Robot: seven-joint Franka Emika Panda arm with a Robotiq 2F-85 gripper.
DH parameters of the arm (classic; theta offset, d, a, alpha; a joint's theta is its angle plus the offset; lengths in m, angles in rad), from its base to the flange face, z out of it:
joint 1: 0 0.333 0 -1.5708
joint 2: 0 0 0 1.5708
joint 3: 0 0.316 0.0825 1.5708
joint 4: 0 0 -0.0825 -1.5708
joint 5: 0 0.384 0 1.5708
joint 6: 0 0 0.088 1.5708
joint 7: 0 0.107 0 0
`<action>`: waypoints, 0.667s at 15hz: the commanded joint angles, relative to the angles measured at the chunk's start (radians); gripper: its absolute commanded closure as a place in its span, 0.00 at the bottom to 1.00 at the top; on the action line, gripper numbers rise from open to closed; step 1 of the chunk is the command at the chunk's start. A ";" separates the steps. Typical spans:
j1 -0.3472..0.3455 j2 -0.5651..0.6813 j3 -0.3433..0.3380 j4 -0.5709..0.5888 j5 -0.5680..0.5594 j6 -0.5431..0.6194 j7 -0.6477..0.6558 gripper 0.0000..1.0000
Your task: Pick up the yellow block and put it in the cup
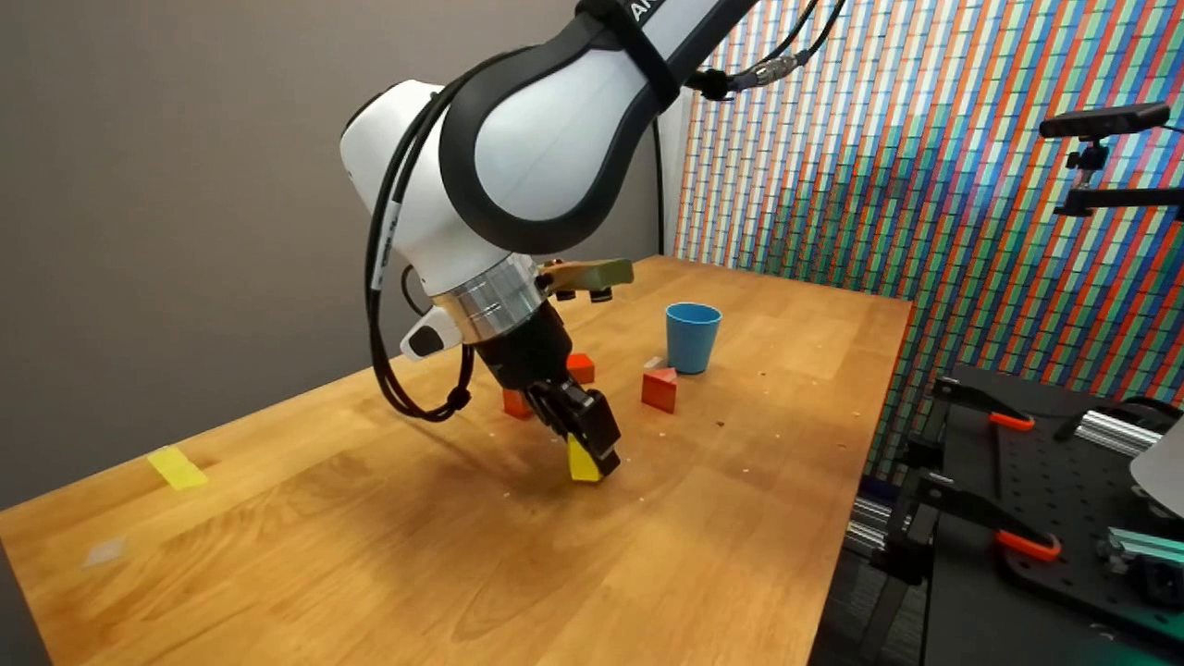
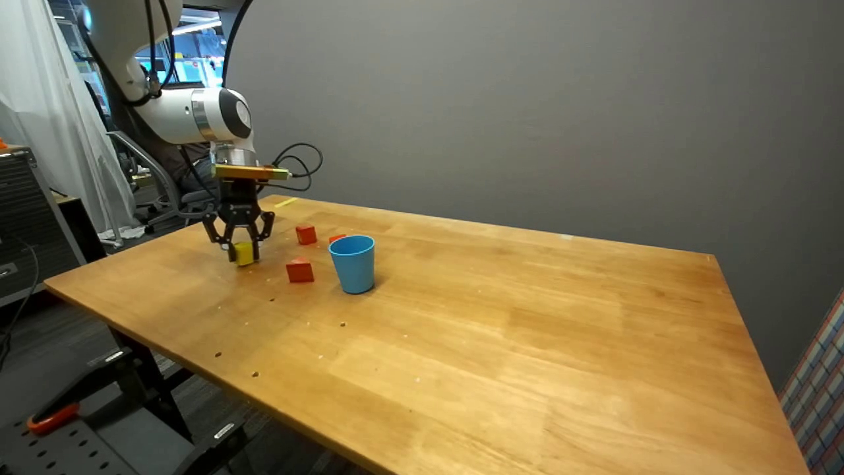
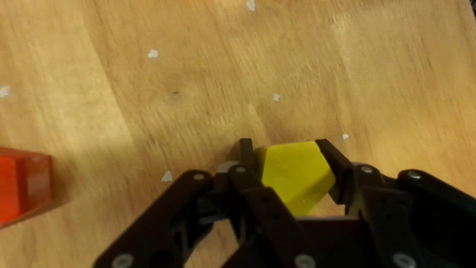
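The yellow block (image 1: 582, 461) is at the table top, between the two fingers of my gripper (image 2: 244, 253). It also shows in an exterior view (image 2: 244, 256) and in the wrist view (image 3: 293, 169). In the wrist view my gripper (image 3: 288, 158) has a finger against each side of the block, shut on it. I cannot tell whether the block still touches the table. The blue cup (image 1: 692, 340) stands upright with its mouth up, apart from the gripper. It also shows in an exterior view (image 2: 355, 267), and is out of the wrist view.
A red block (image 1: 659, 390) stands between the gripper and the cup. Two more red-orange blocks (image 1: 580, 367) (image 1: 516, 403) lie close by the gripper. One red block (image 3: 24, 184) is at the wrist view's left edge. A flat yellow strip (image 1: 178, 467) lies near the table edge.
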 commanded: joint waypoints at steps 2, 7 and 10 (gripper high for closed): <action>-0.015 -0.114 -0.050 -0.057 -0.024 0.059 0.142 0.80; -0.049 -0.277 -0.120 -0.165 -0.027 0.068 0.312 0.80; -0.093 -0.380 -0.158 -0.244 -0.011 0.062 0.398 0.80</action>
